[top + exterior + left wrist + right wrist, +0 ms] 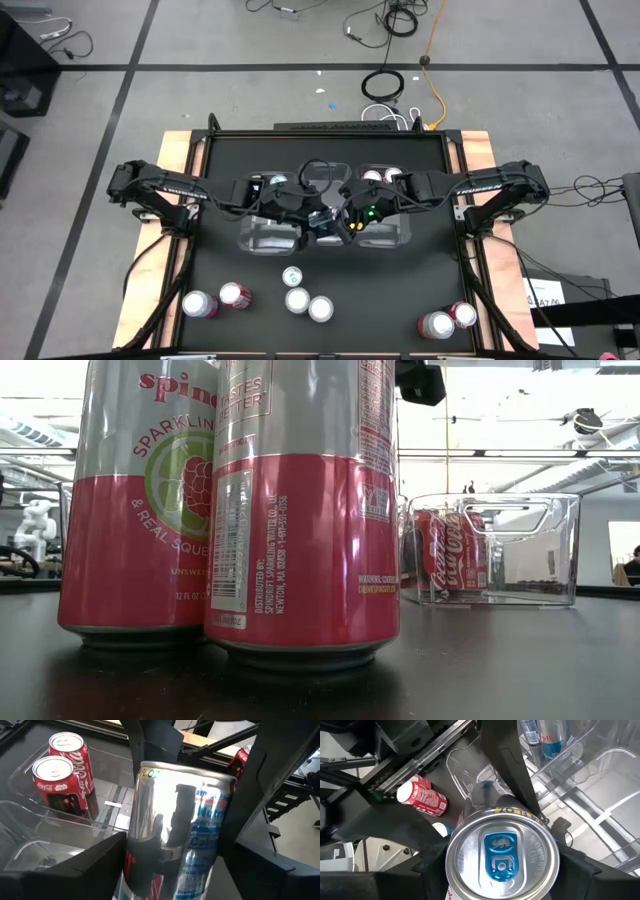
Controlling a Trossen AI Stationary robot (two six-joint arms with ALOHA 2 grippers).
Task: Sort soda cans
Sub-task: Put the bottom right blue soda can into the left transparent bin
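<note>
Above the clear bins [262, 236], both claws are meeting over one silver-and-blue can [180, 835]. Your left claw [175, 870] is bracketing its sides, your right claw [502, 865] is clamping it, and its long axis is running out from that claw toward the bins.
</note>
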